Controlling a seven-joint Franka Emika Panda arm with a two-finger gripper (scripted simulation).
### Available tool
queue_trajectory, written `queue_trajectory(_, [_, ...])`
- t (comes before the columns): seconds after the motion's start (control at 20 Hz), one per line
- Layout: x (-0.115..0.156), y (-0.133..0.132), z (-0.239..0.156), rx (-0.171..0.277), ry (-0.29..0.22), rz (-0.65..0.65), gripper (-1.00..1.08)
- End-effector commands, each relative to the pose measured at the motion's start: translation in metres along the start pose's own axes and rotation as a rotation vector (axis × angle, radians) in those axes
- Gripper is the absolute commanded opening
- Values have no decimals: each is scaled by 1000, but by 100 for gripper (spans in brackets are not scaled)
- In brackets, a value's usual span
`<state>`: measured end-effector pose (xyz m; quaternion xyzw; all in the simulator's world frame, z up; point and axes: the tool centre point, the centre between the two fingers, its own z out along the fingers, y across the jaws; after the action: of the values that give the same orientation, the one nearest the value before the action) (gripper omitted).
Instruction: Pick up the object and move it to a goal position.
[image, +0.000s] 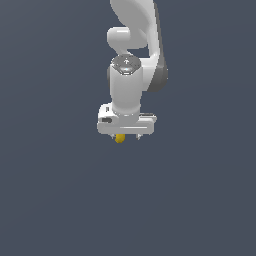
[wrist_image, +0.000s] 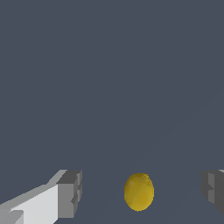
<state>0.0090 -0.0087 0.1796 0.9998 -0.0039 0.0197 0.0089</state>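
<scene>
The object is a tiny yellow rounded lump (wrist_image: 139, 191). In the wrist view it lies on the dark grey floor between my two fingers, with a gap on each side. One fingertip (wrist_image: 70, 193) and the other fingertip (wrist_image: 213, 190) stand wide apart, so my gripper (wrist_image: 141, 192) is open and touches nothing. In the exterior view only a small part of the lump (image: 119, 138) peeks out under the white hand of my gripper (image: 128, 136), which hangs straight down over it.
A plain dark grey floor (image: 55, 200) fills both views. The white arm (image: 137, 35) rises above the hand. No other thing shows.
</scene>
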Motion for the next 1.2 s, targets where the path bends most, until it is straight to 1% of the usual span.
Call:
queue_trajectory(0.0, [0, 0, 0, 0, 0, 0, 100])
queue_trajectory(0.15, [0, 5, 0, 0, 2, 11, 100])
queue_trajectory(0.35, [-1, 24, -3, 1, 11, 56, 100])
queue_trajectory(0.5, [-1, 32, -5, 1, 15, 78, 100])
queue_trajectory(0.85, [-5, 31, 1, 2, 12, 58, 100])
queue_trajectory(1.15, [-22, 32, 21, 4, 2, -7, 100])
